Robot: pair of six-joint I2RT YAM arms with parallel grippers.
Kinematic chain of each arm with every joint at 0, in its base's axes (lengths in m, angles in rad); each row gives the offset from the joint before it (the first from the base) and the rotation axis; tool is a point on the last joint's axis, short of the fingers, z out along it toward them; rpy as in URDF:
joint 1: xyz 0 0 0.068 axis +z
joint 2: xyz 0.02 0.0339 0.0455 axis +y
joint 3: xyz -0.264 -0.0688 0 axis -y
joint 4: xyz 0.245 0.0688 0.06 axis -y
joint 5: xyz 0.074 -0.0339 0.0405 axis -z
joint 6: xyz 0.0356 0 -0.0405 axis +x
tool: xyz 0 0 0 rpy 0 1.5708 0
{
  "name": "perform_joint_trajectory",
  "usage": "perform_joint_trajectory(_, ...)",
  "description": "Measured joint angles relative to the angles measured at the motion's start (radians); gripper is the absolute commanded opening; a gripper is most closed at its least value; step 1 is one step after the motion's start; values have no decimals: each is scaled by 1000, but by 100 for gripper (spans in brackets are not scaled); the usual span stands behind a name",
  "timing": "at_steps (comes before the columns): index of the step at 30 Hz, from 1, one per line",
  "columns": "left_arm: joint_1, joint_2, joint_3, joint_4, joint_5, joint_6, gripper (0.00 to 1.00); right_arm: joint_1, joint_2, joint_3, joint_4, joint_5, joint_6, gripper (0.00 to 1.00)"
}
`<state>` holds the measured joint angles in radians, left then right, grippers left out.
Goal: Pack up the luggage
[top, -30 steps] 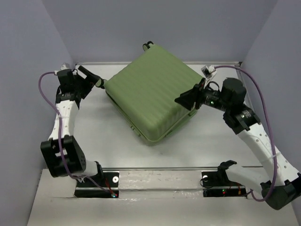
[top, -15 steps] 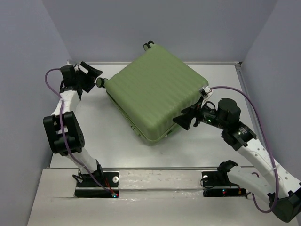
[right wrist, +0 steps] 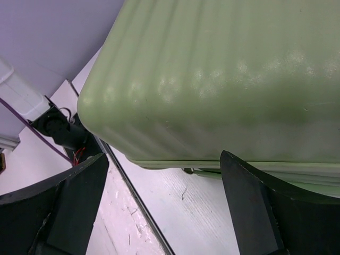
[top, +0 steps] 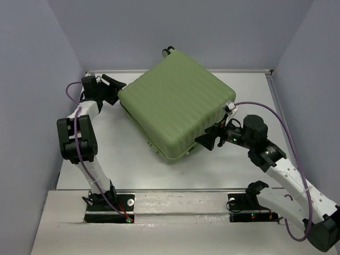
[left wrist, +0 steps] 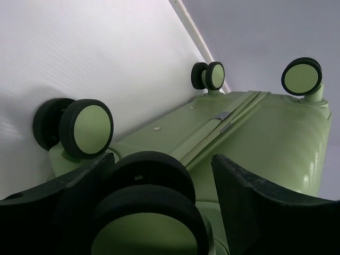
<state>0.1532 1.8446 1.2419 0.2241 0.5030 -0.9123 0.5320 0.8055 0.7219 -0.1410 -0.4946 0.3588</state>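
The luggage (top: pixel 175 103) is a light-green ribbed suitcase lying shut and flat on the white table, turned at an angle. No lining or garment shows. My left gripper (top: pixel 113 88) is open at the case's far left corner. In the left wrist view its fingers straddle a black wheel (left wrist: pixel 151 207); the left finger is against the wheel and the right finger stands apart from it. Other wheels (left wrist: pixel 87 127) show on that end. My right gripper (top: pixel 208 139) is open and empty at the case's near right edge. In the right wrist view the shell (right wrist: pixel 228 79) fills the space above the fingers.
Grey walls close in the table on the left, back and right. A metal rail (top: pixel 175 190) runs along the near edge with both arm bases (top: pixel 109 207) on its near side. A case wheel (top: pixel 168 51) sticks out at the back. Bare tabletop (top: pixel 117 159) lies near left.
My left gripper has moved right, up to the case's corner wheel. My right gripper has moved toward the near side along the case's right edge, then held almost still.
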Motion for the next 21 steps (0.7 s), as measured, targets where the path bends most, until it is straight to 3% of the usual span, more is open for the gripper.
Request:
perform_joint_trajectory(1,-2,0,-8,12,-2,-10,44,0,1,-2,1,0,0,91)
perform_joint_trajectory(2,-2,0,-19,20,-5,-60,24,0,2,-4,1,2,0,91)
perform_joint_trajectory(5,-2,-2,-39,37,-7,-124,6,0,7,-12,12,2,0,91)
perform_joint_trajectory(10,-4,-17,-40,35,-23,-121,6,0,6,-34,18,10,-1,91)
perform_joint_trajectory(14,-9,-55,-31,-54,-58,-105,6,0,7,-39,19,32,-5,90)
perform_joint_trajectory(21,-20,-102,202,-230,-94,-67,6,0,13,-51,17,72,-10,85)
